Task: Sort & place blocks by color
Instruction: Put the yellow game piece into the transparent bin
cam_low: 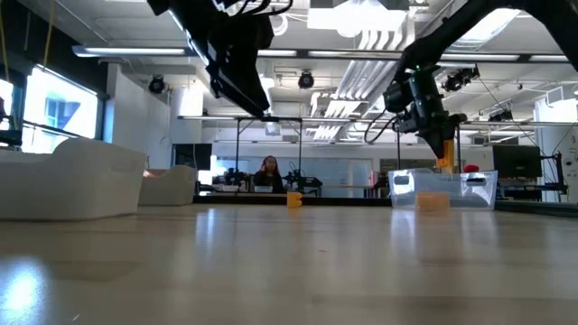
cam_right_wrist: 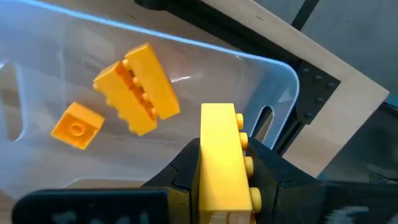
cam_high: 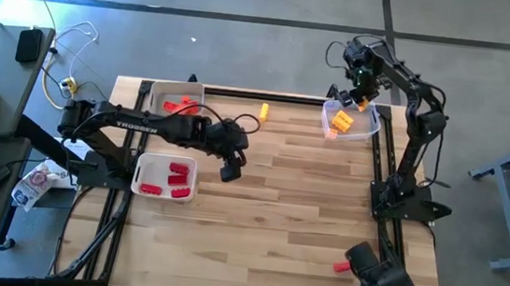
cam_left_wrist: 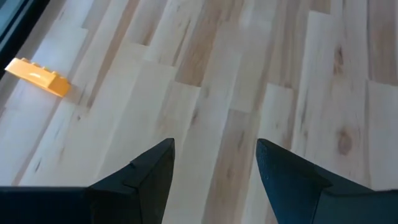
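High view: the left gripper (cam_high: 231, 166) hovers at frame centre-left, beside two white rectangular trays (cam_high: 142, 172) of red studded bricks (cam_high: 177, 168). The right gripper (cam_high: 361, 95) hangs over the clear plastic tub (cam_high: 366, 130) at upper right.

Low view: a lone yellow-orange brick (cam_low: 294, 199) sits mid-frame.

Left wrist view: fingers (cam_left_wrist: 148, 172) apart, nothing between them.

Right wrist view: fingers clamped on a yellow studded brick (cam_right_wrist: 222, 155) above the tub's orange-yellow bricks (cam_right_wrist: 137, 88).

I count two white trays (cam_high: 166, 191), one clear tub (cam_high: 369, 131), five yellow blocks (cam_right_wrist: 134, 93), and several red blocks (cam_high: 179, 169).
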Controlling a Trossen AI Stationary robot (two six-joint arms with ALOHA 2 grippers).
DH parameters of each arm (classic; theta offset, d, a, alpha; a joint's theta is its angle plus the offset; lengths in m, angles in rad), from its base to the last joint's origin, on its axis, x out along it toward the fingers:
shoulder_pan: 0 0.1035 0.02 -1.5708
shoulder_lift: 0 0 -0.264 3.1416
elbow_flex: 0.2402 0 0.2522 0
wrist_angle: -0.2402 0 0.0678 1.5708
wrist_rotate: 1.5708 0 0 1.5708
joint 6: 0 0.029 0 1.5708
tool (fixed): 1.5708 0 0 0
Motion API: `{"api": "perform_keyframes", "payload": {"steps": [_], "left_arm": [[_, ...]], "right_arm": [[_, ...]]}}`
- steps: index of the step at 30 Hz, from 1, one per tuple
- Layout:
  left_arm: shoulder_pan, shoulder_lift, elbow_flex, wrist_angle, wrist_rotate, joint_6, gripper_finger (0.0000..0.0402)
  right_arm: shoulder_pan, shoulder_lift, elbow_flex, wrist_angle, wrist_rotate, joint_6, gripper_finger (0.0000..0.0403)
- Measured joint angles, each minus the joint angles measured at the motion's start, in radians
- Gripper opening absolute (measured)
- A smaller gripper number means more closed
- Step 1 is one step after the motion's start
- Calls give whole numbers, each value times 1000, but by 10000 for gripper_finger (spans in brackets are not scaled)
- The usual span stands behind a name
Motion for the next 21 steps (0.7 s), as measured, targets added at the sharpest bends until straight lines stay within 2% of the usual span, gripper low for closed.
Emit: {"api": "perform_keyframes", "payload": {"steps": [10, 21], "left_arm": [[-24, 0, 0, -10, -8, -44, 211], [-17, 0, 0, -11, -8, -74, 211]], "right_arm": [[-10, 61, 0, 11, 4, -50, 72], [-10, 61, 0, 11, -52, -122, 78]]}}
